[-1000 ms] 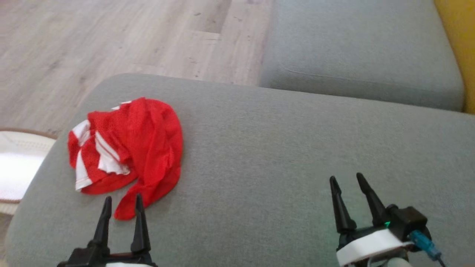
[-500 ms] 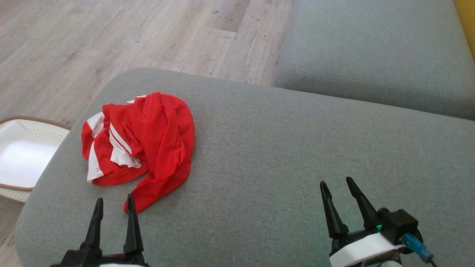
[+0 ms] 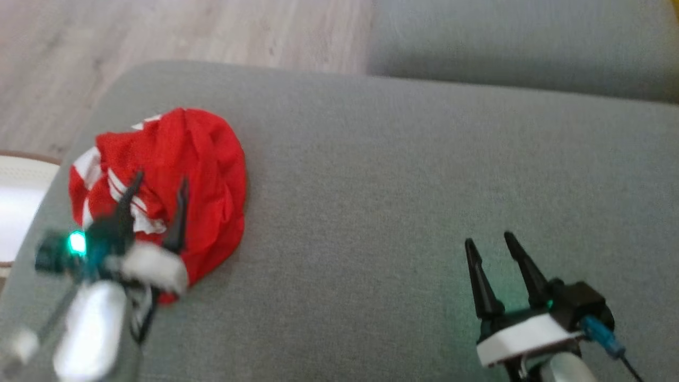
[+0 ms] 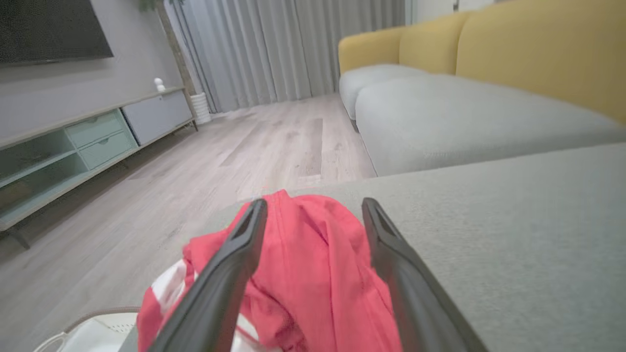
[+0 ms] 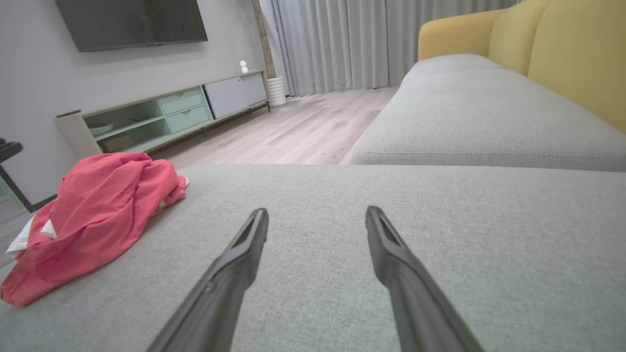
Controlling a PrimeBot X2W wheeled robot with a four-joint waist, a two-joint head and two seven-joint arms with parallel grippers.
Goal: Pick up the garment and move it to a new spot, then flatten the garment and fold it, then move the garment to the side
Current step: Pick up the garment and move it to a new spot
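The garment [image 3: 207,159] is a crumpled red top with white stripes, lying in a heap at the left end of the grey sofa cushion [image 3: 403,175]. My left gripper [image 3: 158,184] is open and hovers over the heap, its fingers spread on either side of the red folds. The left wrist view has the garment [image 4: 313,274] between and below the two fingers. My right gripper [image 3: 490,243] stands open above bare cushion at the lower right, with nothing in it. The right wrist view places the garment [image 5: 93,215] far to the left.
A white basket [image 3: 16,207] sits on the floor beside the cushion's left edge. A second grey cushion [image 3: 520,42] lies beyond, with a yellow sofa back [image 5: 562,54] to the right. Wooden floor [image 3: 175,32] stretches ahead towards a TV cabinet [image 5: 161,112].
My left gripper has moved forward from the cushion's near edge to above the garment. The head camera has shifted, so the whole picture moved. The right gripper has stayed put.
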